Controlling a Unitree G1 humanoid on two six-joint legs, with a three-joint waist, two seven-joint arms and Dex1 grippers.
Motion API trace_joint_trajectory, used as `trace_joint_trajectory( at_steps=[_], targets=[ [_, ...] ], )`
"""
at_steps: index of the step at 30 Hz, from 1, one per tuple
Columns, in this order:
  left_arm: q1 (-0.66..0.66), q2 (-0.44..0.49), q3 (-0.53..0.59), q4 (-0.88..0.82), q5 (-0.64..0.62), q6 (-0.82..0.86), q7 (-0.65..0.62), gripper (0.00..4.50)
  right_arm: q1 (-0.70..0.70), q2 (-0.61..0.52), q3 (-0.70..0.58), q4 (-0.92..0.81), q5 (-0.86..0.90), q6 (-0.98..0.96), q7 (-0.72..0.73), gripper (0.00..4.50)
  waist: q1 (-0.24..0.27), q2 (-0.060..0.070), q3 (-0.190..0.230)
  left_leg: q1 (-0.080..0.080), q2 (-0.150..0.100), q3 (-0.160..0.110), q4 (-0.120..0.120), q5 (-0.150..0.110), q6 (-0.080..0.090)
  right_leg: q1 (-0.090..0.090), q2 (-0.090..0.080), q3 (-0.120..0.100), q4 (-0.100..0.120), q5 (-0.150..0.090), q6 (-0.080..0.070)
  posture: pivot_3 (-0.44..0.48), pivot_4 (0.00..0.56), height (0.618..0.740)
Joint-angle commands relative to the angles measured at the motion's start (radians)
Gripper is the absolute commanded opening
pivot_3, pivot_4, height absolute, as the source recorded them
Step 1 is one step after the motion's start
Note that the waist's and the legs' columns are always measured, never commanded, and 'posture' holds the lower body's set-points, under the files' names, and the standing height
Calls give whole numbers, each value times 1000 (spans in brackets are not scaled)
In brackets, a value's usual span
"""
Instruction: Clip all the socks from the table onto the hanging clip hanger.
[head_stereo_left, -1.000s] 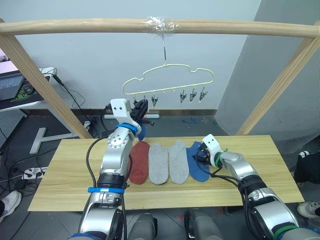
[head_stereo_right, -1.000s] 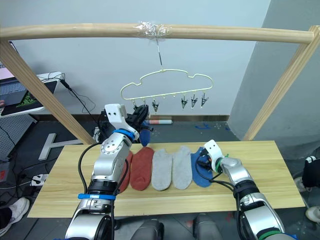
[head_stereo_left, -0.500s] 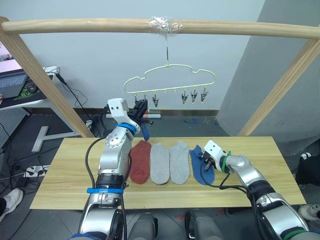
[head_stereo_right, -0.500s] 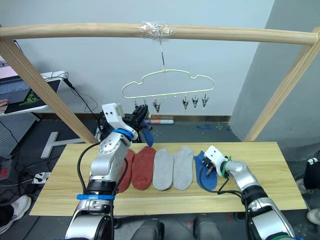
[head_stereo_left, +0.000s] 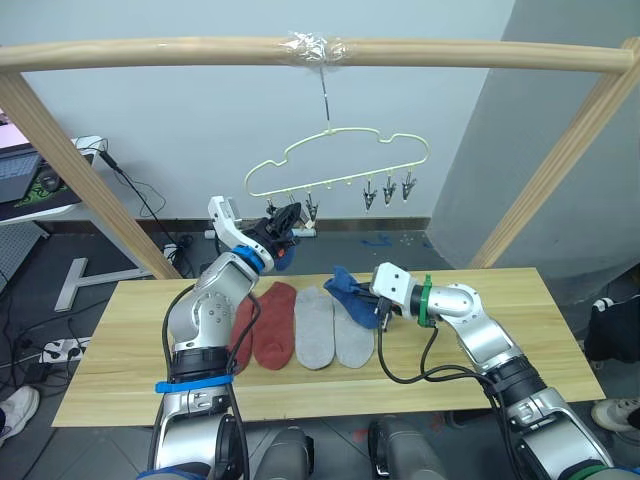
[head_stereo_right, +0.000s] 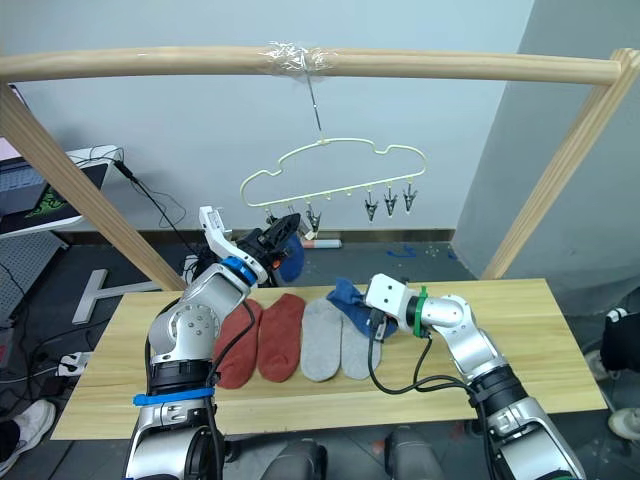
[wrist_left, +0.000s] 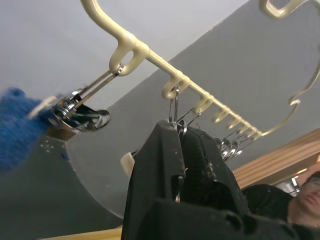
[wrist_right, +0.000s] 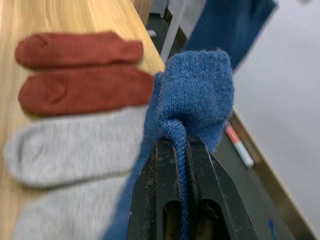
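**Second blue sock lifted; left gripper pinching a hanger clip**

Left of frame, head view: left gripper is raised to the clip hanger, fingers clenched on the second clip — judged to squeeze it open. Just left of it, the first blue sock already hangs from the end clip.

Centre, on the table: two rust-red socks and two grey socks lie in a row, touching, untouched.

Right of centre: right gripper grips the second blue sock by a fold, the sock raised clear of the grey pair, likely bound for the held clip.

Room: open air between sock and hanger; wooden pole frame well above. Three right-hand clips are free. Table's right end is bare.
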Motion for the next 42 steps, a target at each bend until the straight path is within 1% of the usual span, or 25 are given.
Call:
trace_joint_trajectory(
  at_steps=[1, 5, 23, 40, 42],
  targets=[
    [-2, 8, -1, -69, -43, 28, -16, 20, -79, 48, -1, 24, 3, -8, -26, 42, 0, 0, 0, 0, 0, 0, 0, 0, 0, 0, 0, 0, 0, 0, 0, 36, 172, 740],
    [11, 7, -11, -88, -29, 27, -10, 20, -129, 61, -5, 79, -8, -38, -42, 42, 1, 0, 0, 0, 0, -4, -1, 1, -2, 0, 0, 0, 0, 2, -4, 41, 173, 740],
    [30, -3, -28, -120, -40, 43, -9, 20, -241, 113, 2, 160, -18, -81, -76, 42, 4, 0, 0, -1, 0, -4, -1, 1, -2, -1, 0, 0, 0, 3, -5, 50, 169, 740],
    [33, -1, -42, -121, -37, 38, -19, 20, -261, 110, -5, 156, -16, -75, -95, 42, 6, 0, 0, -1, 0, -5, -1, 1, -2, -1, 0, 0, 0, 3, -5, 47, 162, 740],
    [32, 0, -46, -117, -33, 36, -21, 20, -266, 111, -6, 166, -18, -77, -102, 42, 6, 0, 0, -1, 0, -5, -1, 1, -2, -1, 0, 0, 0, 3, -5, 45, 154, 740]
  ],
)
